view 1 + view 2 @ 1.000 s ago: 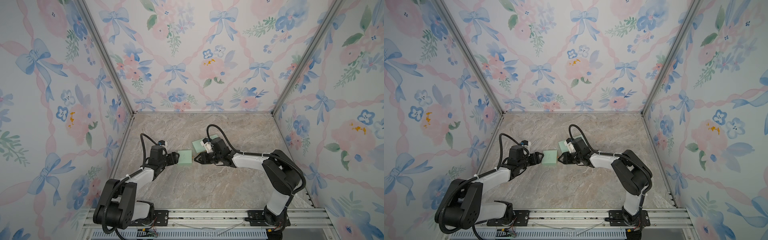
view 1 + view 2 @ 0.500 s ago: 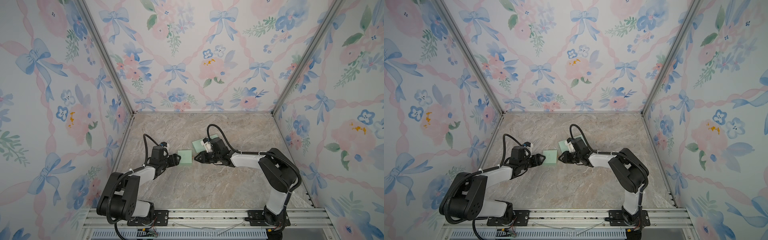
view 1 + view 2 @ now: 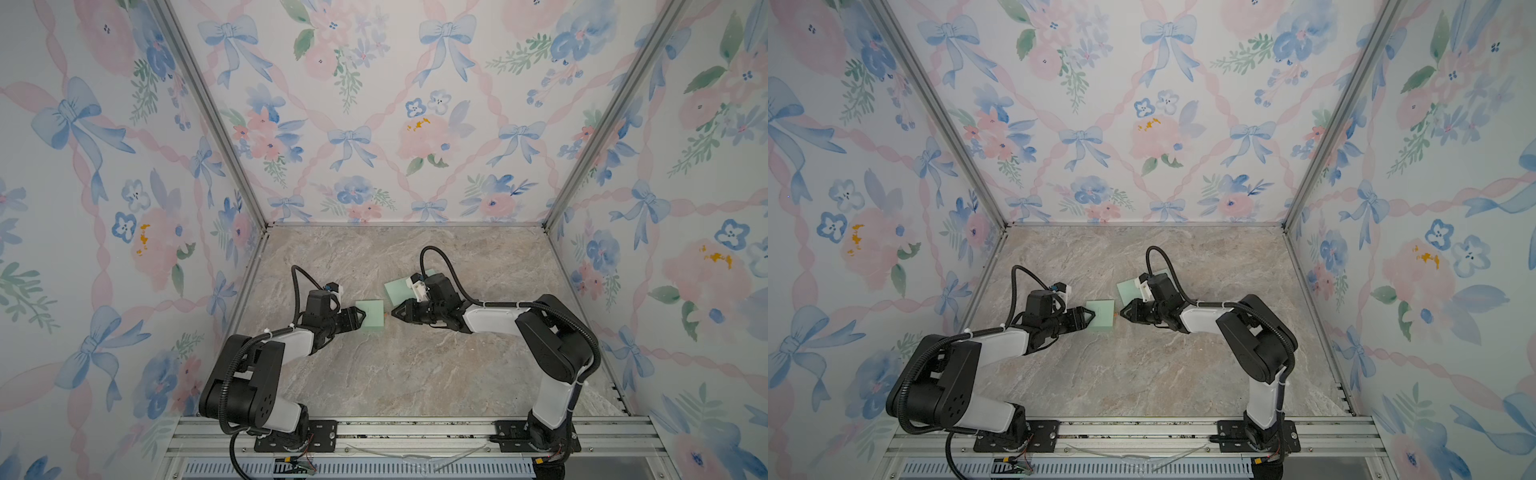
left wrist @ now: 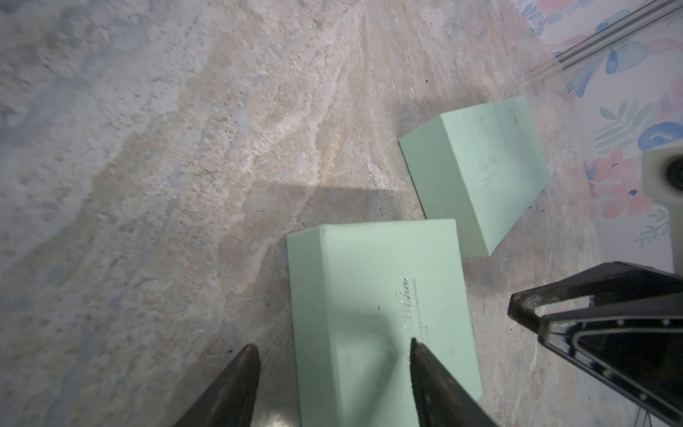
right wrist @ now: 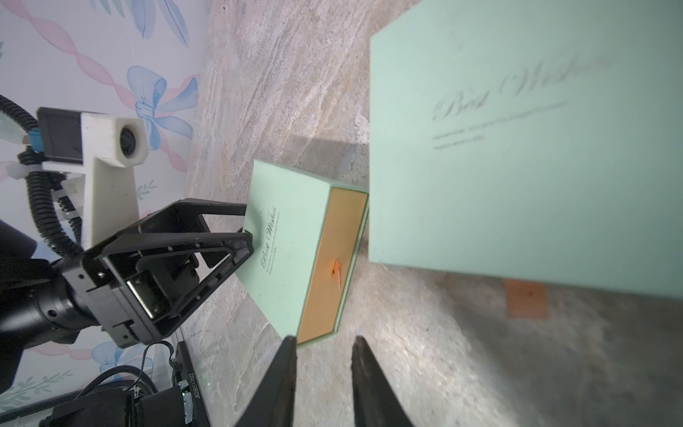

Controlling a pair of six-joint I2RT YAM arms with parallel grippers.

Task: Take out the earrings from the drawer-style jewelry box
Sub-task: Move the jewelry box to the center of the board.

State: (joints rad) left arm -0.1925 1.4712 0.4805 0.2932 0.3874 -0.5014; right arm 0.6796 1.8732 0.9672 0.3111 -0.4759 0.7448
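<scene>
Clock read on a top view, 12 = back wall. Marble table point(image 3: 395, 374) carries two mint boxes. The spare box point(image 3: 398, 289) sits at about 1 o'clock of the drawer-style jewelry box point(image 3: 370, 315), close by but apart, partly under the right wrist. The jewelry box lies flat between the two arms, drawer shut. The left gripper point(image 4: 332, 344) is at its 9 o'clock end, jaws spread, one finger over the lid and one off its side, not clamped on it. The right gripper point(image 5: 325, 338) is at its 3 o'clock end, jaws nearly closed with a thin gap and nothing between them. The tan drawer face point(image 5: 325, 295) looks toward 3 o'clock, straight at the right fingertips, so the slide axis runs 9 to 3. The orange pull tab point(image 5: 337, 275) sits mid-face, just beyond the right tips at their 9 o'clock, not touched. The right arm is the nearer one to it, and likely pinches the tab and draws toward 3 while the left braces the box. No earrings are visible, presumably inside the drawer.
</scene>
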